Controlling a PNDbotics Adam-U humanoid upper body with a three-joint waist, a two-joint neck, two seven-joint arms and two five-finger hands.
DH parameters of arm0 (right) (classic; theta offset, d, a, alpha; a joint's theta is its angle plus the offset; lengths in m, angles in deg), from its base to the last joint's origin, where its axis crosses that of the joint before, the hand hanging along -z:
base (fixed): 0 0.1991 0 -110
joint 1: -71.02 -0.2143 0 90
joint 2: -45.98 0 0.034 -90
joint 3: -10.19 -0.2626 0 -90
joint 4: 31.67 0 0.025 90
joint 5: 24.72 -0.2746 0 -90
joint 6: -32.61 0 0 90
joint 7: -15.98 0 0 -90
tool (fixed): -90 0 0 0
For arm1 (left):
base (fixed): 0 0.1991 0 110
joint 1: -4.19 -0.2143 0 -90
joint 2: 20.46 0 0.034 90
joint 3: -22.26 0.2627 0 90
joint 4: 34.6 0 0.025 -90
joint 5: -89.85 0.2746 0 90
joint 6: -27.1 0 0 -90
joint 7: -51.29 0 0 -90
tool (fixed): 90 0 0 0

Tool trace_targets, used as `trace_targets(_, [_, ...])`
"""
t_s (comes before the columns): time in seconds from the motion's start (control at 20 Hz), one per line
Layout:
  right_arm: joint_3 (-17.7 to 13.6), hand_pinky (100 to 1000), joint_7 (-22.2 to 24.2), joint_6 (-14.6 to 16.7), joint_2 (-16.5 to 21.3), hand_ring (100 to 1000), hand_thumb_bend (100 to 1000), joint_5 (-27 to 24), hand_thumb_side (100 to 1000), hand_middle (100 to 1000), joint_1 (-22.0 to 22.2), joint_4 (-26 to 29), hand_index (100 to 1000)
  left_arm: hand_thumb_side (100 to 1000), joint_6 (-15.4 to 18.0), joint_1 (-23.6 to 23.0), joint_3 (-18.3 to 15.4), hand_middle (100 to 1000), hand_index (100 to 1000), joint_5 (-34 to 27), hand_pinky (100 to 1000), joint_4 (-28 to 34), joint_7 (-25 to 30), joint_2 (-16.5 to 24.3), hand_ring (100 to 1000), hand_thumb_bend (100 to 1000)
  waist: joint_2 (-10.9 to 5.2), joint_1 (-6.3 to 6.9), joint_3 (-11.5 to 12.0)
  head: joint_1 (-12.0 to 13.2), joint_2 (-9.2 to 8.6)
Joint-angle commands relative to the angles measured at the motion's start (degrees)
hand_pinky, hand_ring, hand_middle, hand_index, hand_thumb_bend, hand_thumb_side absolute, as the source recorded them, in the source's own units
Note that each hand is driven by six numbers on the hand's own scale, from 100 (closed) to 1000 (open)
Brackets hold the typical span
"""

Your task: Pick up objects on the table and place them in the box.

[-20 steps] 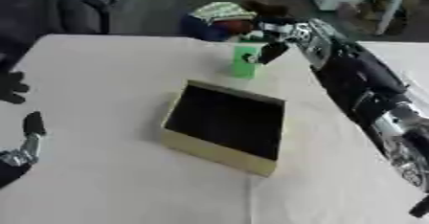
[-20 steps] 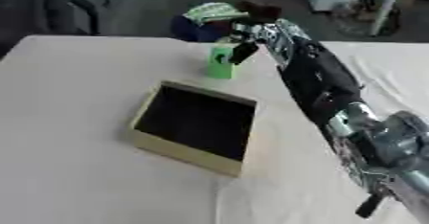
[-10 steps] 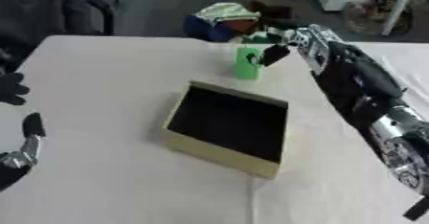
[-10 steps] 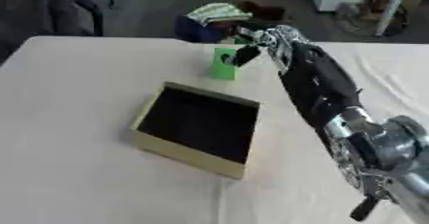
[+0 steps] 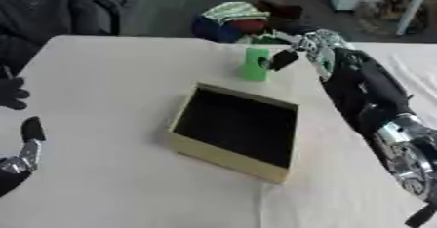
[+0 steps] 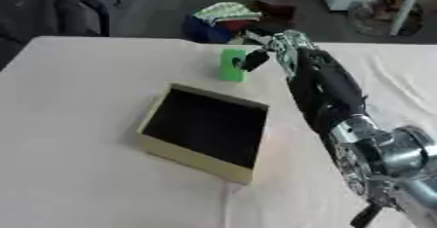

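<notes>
grasping is the step in hand, as i judge it. the right hand [image 5: 300, 50] reaches far over the tabletop [image 5: 111, 95] to the green block [image 5: 255, 64], which stands upright near the far edge, just behind the box [image 5: 232, 130]. dark fingers [image 5: 280, 60] are curled against the right side of the block and seem to pinch it, though whether it is already off the surface i cannot tell. the box is open and looks dark and empty inside. the left hand [image 5: 22, 146] rests idle at the lower left corner, fingers relaxed and pointing up. the next move calls for lifting the block, bringing it back over the far wall of the box, and opening the fingers there.
</notes>
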Motion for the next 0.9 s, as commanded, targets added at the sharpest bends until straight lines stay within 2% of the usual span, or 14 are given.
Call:
trace_targets(0.05, [-1.0, 946, -0.6, -0.3, 0.5, 1000, 148, 1.4, 427, 990, -0.9, 0.6, 1000, 338, 0.2, 0.9, 0.0, 636, 854, -0.4, 730, 1.1, -0.1, 0.4, 604, 100, -0.61, 0.32, 0.2, -0.1, -0.99])
trace_targets(0.65, [-1.6, 937, -0.9, -2.1, 0.2, 996, 116, 1.9, 446, 959, -0.1, -0.8, 1000, 344, 0.5, 1.3, 0.1, 635, 854, -0.8, 731, 1.1, 0.2, 0.0, 604, 100, 0.04, 0.20, 1.5, -0.5, -1.55])
trace_targets(0.7, [-1.6, 935, -0.9, -2.1, 0.2, 994, 144, 1.8, 438, 953, 0.0, -1.0, 1000, 341, 0.5, 1.3, 0.1, 635, 854, -0.8, 731, 1.1, 0.3, 0.0, 604, 100, 0.06, 0.19, 1.5, -0.5, -1.52])
trace_targets(0.75, [-1.5, 933, -0.8, -2.2, 0.1, 991, 109, 1.7, 449, 944, 0.1, -1.1, 1000, 346, 0.5, 1.3, 0.1, 635, 855, -0.8, 731, 1.1, 0.3, -0.1, 604, 100, 0.06, 0.18, 1.5, -0.6, -1.48])
trace_targets(0.9, [-1.4, 926, -0.7, -2.3, -0.2, 982, 100, 1.5, 443, 922, 0.3, -1.4, 1000, 348, 0.5, 1.3, 0.1, 635, 854, -0.9, 731, 1.1, 0.4, -0.1, 604, 100, 0.06, 0.09, 1.4, -0.6, -1.43])
